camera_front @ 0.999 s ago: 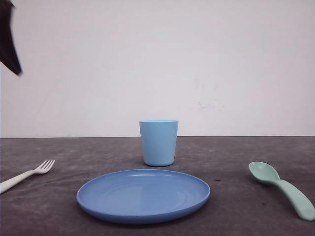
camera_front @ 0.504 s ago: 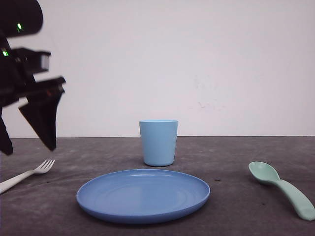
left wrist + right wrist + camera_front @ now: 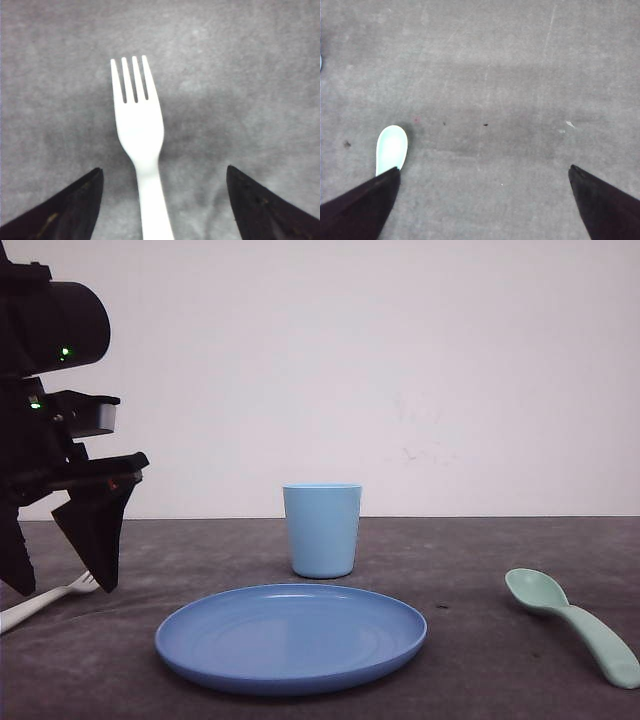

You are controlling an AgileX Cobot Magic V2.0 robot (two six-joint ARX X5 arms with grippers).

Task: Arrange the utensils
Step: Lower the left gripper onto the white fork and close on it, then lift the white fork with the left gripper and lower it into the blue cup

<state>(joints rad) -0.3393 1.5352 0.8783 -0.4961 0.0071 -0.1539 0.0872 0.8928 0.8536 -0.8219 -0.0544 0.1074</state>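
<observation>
A small white fork [image 3: 30, 606] lies flat at the table's left edge, its tines partly behind my left gripper [image 3: 58, 585]. That gripper hangs open just above it, one black finger on each side. In the left wrist view the fork [image 3: 137, 135] runs lengthwise between the spread fingers [image 3: 65, 210] of the left gripper [image 3: 162, 172], touching neither. A mint-green spoon [image 3: 575, 625] lies on the right side of the table. In the right wrist view its bowl [image 3: 391, 148] peeks out beside one finger of my open right gripper [image 3: 482, 170], which holds nothing.
A round blue plate [image 3: 290, 636] sits front and centre, with a light blue cup [image 3: 322, 530] upright just behind it. The table [image 3: 470, 570] is dark grey, backed by a plain white wall.
My left arm has come down from the upper left corner to just above the fork, jaws spread. Fork, spoon, plate and cup have not moved.
</observation>
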